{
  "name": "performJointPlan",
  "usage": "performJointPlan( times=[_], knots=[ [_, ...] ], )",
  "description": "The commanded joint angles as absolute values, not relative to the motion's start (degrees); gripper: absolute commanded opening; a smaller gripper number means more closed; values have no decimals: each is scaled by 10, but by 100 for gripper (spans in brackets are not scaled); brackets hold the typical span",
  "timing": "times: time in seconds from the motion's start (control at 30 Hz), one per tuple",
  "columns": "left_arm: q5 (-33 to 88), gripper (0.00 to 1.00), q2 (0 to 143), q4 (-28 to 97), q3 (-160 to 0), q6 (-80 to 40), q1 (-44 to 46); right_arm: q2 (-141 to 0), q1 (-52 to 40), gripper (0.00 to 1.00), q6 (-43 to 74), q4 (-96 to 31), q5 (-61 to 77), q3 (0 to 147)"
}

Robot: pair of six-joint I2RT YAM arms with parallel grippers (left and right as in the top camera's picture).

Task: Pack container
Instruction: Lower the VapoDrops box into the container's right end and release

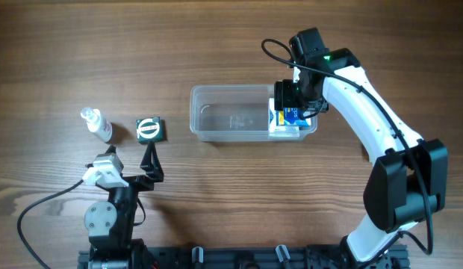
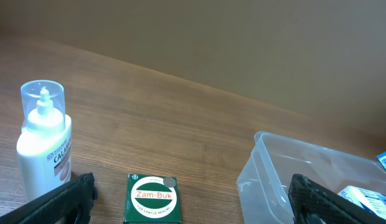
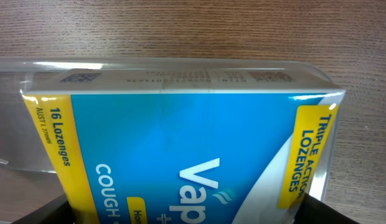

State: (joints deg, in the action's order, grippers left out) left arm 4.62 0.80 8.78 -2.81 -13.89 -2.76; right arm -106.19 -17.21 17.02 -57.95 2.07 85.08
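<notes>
Overhead: right gripper (image 1: 291, 104) sits over the right end of the container (image 1: 230, 118), fingers opening at both sides of a blue lozenge box (image 3: 180, 155). Right wrist view shows that box against the container's clear end wall. Container lies mid-table (image 1: 216, 202), long side left-right, the rest of it bare. Left gripper (image 1: 131, 153) is raised at the left, fingers spread wide, holding nothing. Just ahead of it is a green Zam-Buk box (image 1: 149, 129), with a small calamine bottle (image 1: 97, 124) to its left, apart from the container.

Frame edges crop the container (image 2: 268, 163) and lozenge box (image 3: 180, 143).
</notes>
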Motion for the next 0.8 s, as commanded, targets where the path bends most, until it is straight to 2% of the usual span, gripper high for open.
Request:
performJointPlan(
  times=[0.0, 0.4, 0.5, 0.67, 0.77],
  knots=[
    [51, 100, 4, 86, -24, -142, -31, -1066, -173, 83, 165, -582, 13, 847],
    [51, 100, 4, 86, -24, -142, -31, -1066, -173, 85, 164, -597, 15, 847],
    [51, 100, 4, 86, -24, -142, -31, -1065, -173, 92, 164, -599, 8, 873],
    [51, 100, 4, 86, -24, -142, -31, -1063, -156, 97, 165, -658, -112, 990],
    [51, 100, 4, 86, -24, -142, -31, -1061, -97, 99, 170, -681, -160, 1028]
  ],
)
